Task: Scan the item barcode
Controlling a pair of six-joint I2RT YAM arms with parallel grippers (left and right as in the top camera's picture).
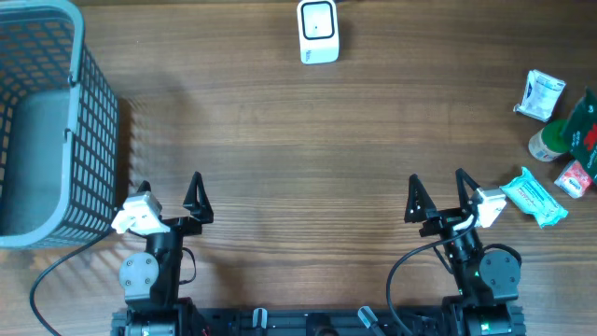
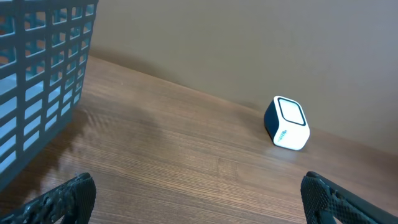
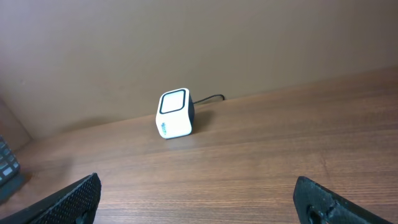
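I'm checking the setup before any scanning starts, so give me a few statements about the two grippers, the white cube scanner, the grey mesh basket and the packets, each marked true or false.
1. The left gripper and right gripper are both open and empty. True.
2. The white cube-shaped barcode scanner sits inside the grey plastic mesh basket. False: it stands on the brown wooden table, apart from the basket.
3. The teal plastic packet lies on the robot's right side. True.
4. The right gripper holds the small white packet. False: that packet lies on the table, untouched.
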